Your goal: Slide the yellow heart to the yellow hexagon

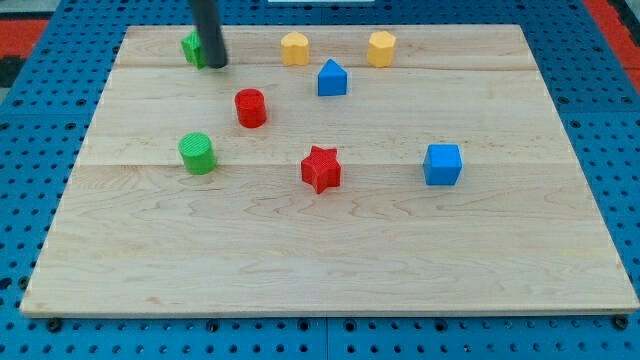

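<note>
- No pincer is fitted, so no released or clenched state can be reported; the arm ends in a rod, and my tip (216, 65) is seen resting on the board (330, 260) near its top-left corner.
- A green block (191, 46) is found just to the left of my tip, touching or nearly touching the rod; its shape is hidden in part.
- The yellow heart (294, 48) is located to the right of my tip, near the board's top edge, clearly apart from it.
- The yellow hexagon (381, 47) is located further right again, in the same row, with a clear gap left between it and the heart.
- A blue block (332, 78), house-like in shape, is noted below that gap, not within it.
- A red cylinder (250, 108) is noted below and slightly right of my tip.
- Assessment: the task is judged not yet begun in effect; the heart is not contacted and is not joined to the hexagon.
- Remaining, as judged: my tip is to be brought to the heart's left side, and a rightward push made along the top row.
</note>
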Controlling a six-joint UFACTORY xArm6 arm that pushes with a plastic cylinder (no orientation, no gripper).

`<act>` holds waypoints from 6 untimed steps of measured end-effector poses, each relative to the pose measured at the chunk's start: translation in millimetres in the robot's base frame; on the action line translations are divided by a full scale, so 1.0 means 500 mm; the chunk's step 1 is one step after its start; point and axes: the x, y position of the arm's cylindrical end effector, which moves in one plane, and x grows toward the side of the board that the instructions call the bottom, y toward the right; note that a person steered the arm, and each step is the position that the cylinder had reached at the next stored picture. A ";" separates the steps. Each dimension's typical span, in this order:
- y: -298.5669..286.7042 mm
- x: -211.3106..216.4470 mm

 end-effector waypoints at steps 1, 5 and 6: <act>0.084 -0.020; 0.287 0.062; 0.273 0.039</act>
